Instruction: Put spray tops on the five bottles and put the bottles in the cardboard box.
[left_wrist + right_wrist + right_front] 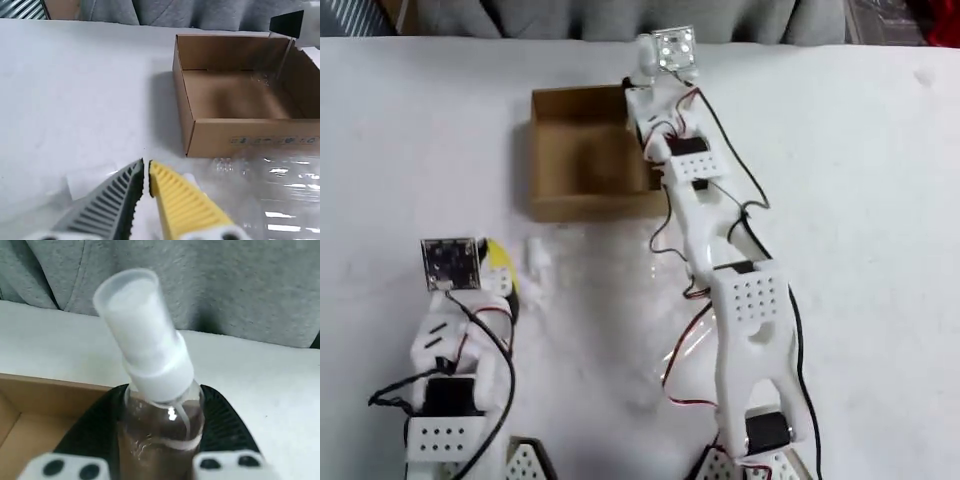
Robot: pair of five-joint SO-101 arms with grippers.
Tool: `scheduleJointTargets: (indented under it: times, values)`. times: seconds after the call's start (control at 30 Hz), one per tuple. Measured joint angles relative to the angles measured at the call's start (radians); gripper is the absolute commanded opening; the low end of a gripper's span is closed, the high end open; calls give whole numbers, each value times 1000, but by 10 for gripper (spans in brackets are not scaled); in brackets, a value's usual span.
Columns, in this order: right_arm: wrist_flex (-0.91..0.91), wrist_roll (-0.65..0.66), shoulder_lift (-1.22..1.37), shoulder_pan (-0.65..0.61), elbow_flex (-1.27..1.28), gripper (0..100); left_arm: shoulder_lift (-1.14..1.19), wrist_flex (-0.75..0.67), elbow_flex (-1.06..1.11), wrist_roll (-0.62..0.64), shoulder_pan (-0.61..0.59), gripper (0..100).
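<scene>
Right claw (162, 415) clamps capped bottle (156, 385) above cardboard box (580, 206) corner; left claw (146, 168) closed.

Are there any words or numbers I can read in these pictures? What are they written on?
On the front wall of the cardboard box: a short row of dark print, too small and blurred to read.
On the bottle and its spray top, held in the right gripper: no words or numbers to be seen.
No other text can be read.

Clear bottle (162, 440), white spray top (145, 335) fitted, tilted above rim of open brown cardboard box (582, 207)
</scene>
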Motion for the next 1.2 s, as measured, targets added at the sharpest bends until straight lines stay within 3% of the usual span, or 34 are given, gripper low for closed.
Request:
scheduleJointTargets:
  times: [1.2]
  values:
    - [-6, -2, 34, 0, -28, 31, 0, 0, 0, 0, 0, 24]
